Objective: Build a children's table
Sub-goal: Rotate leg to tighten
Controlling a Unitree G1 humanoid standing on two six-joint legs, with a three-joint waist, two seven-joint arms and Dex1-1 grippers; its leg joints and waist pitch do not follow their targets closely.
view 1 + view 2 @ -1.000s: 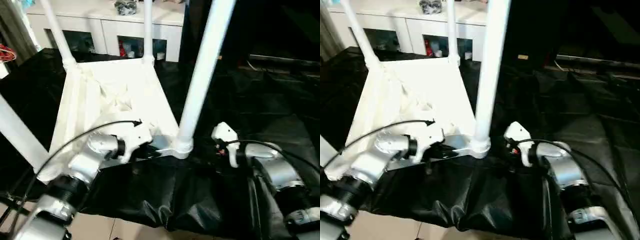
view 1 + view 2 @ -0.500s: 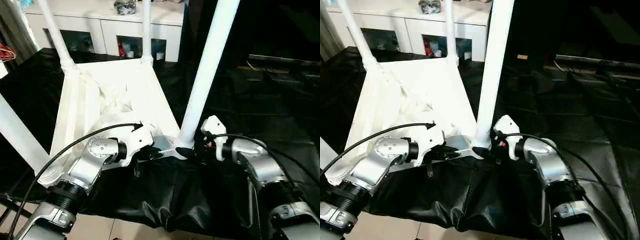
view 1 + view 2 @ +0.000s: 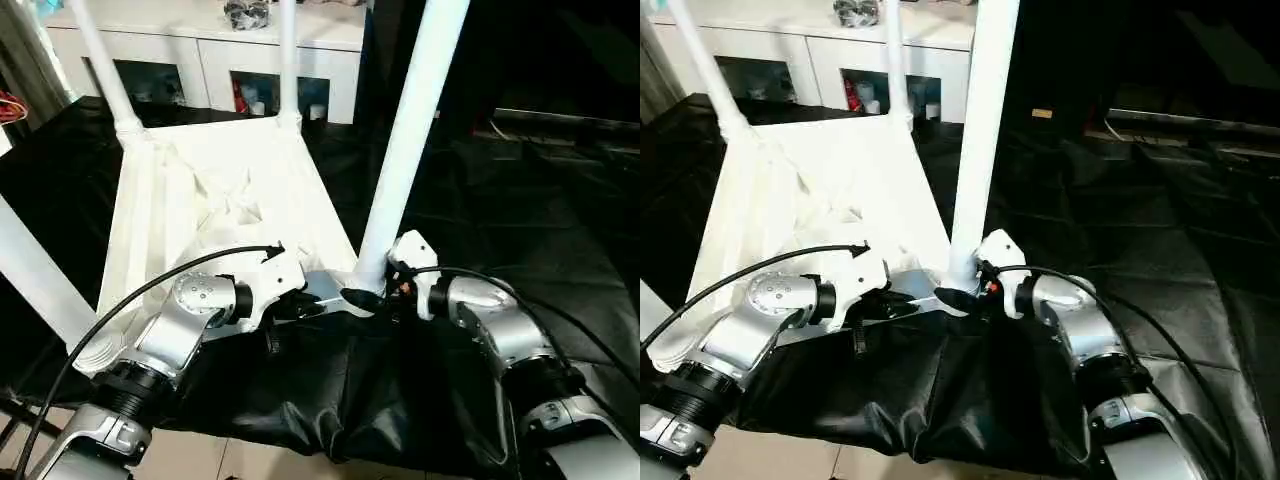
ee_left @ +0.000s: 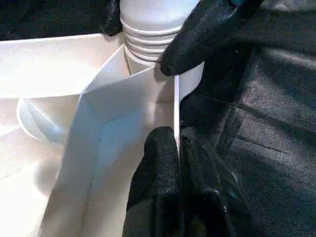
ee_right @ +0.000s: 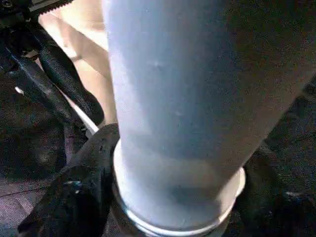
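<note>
Lying upside down on the black-draped desk (image 3: 560, 250), the tabletop (image 3: 230, 200) shows its ribbed underside, with legs standing up from its corner sockets.

Far-left leg (image 3: 105, 70): upright in the far-left socket. Near-left leg (image 3: 35, 270): slants up out of the picture's left edge. Far-right leg (image 3: 288, 55): upright in its socket, in front of the white cabinet (image 3: 200, 45) with glass doors.

Left gripper (image 3: 300, 300): at the tabletop's near edge, just left of the near-right corner. In the left wrist view its two black fingers (image 4: 160, 182) are pinched together on the thin edge wall of the tabletop, one on each side.

Near-right leg (image 3: 410, 140): tall, seated in the near-right socket, ribbed collar visible at its foot in the left wrist view.

Right gripper (image 3: 375, 293): at the foot of the near-right leg. In the right wrist view one black finger (image 5: 79, 187) lies against one side of the leg's base and the other sits dark on the far side, so the fingers straddle the leg. Cannot tell whether they clamp it.
</note>
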